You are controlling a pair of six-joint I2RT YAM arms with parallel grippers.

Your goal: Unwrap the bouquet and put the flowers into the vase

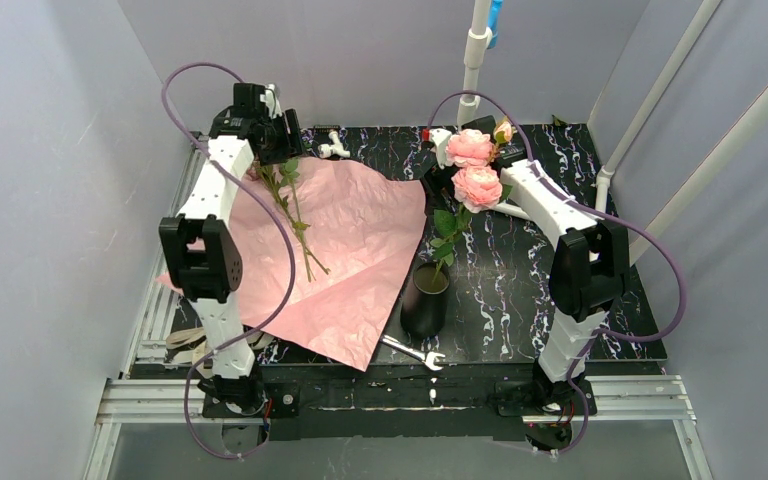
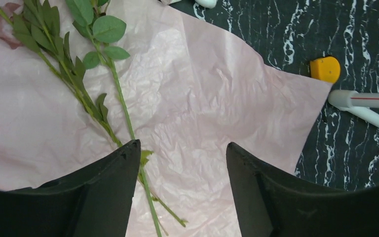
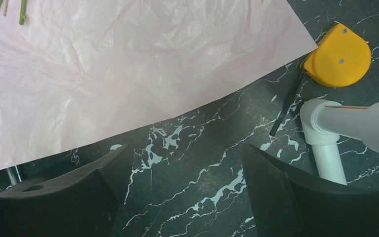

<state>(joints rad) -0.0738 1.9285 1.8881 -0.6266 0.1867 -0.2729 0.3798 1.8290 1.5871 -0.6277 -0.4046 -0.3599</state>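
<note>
1. Two flowers (image 1: 295, 215) lie on the opened pink paper (image 1: 360, 240) near the far left corner of the tabletop (image 1: 520, 290). Two pink roses (image 1: 477, 187) already stand in the vase (image 1: 425, 300), which is close to the near edge, about at its middle.
2. The left fingers (image 2: 123, 168) hang well above the lying flowers, apart with a clear gap, and hold nothing. One stem (image 2: 123, 108) passes right at the inner edge of one finger, not between both.
3. The right fingers (image 3: 113, 168) stand wide apart over bare tabletop beside the edge of the paper, and they are empty.
4. I judge the stems to be very light, thin and a little springy, with a smooth skin that can slip or roll in a pinch.
5. The best place to hold seems to be the bare part of the stem below the leaves, so that the lower end is free for the mouth of the vase. The blooms and leaves are soft and would crush.
6. The paper below is thin and crumpled, so a low pinch may lift it together with the stem.
7. The vase looks small and top-heavy with its tall roses, so a push from the side could tip it.
</note>
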